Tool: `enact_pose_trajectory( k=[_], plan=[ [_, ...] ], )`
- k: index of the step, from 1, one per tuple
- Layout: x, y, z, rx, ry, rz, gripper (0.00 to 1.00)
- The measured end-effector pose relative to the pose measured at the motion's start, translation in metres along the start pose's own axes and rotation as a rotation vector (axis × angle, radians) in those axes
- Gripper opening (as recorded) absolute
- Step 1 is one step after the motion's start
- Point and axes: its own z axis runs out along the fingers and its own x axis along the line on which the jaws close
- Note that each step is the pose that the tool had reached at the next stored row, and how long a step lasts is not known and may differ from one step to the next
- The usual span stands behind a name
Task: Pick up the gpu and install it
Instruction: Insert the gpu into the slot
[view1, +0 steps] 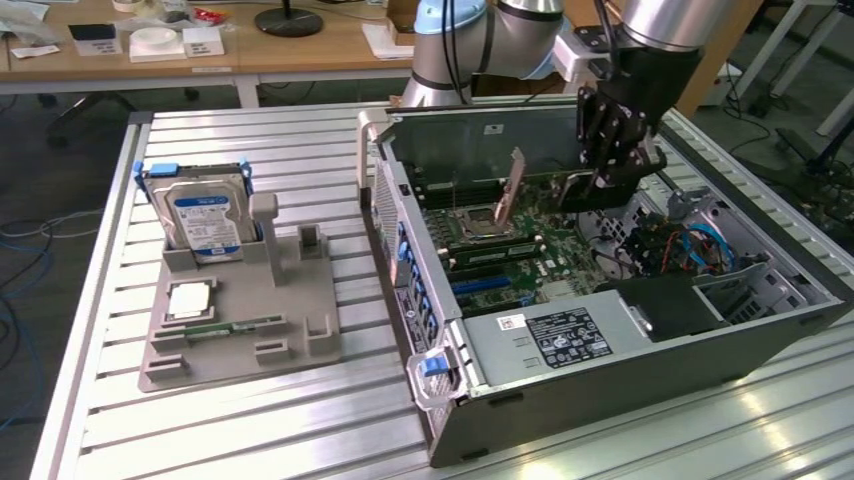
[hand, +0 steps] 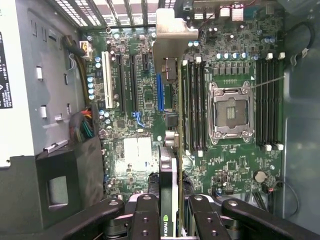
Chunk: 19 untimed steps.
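The gpu (hand: 169, 185) is held on edge, clamped in the jaws of the gripper (hand: 172, 207), over the motherboard (hand: 230, 165) inside the open computer case (view1: 641, 375) on the counter (view1: 267, 425).

Hard drive (view1: 203, 215), blue-white label, upright in grey fixture tray (view1: 247, 350); green memory stick (view1: 220, 327) standing on edge in tray slot; slotted aluminium table (view1: 267, 430) beneath.

arm (view1: 667, 22): hangs in steep from above, wrist (view1: 647, 70) vertical | tool (view1: 611, 175): points straight down, black fingers (hand: 145, 217) paired either side of its midline | grip: jaws partway in and clamped on the gpu (hand: 167, 175), card edge-on between the fingers, sticking out ahead of the tool
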Motion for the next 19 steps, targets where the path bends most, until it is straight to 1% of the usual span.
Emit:
enact_pose_trajectory(
  k=[7, 12, 19],
  plan=[
    [0.001, 0.0025, 0.0116, 0.0, 0.0, 0.0, 0.27],
    [0.001, 0.0033, 0.0144, 0.0, 0.0, 0.0, 0.27],
    [0.002, 0.0107, 0.0218, -0.0001, 0.0001, 0.0, 0.27]
  ],
)
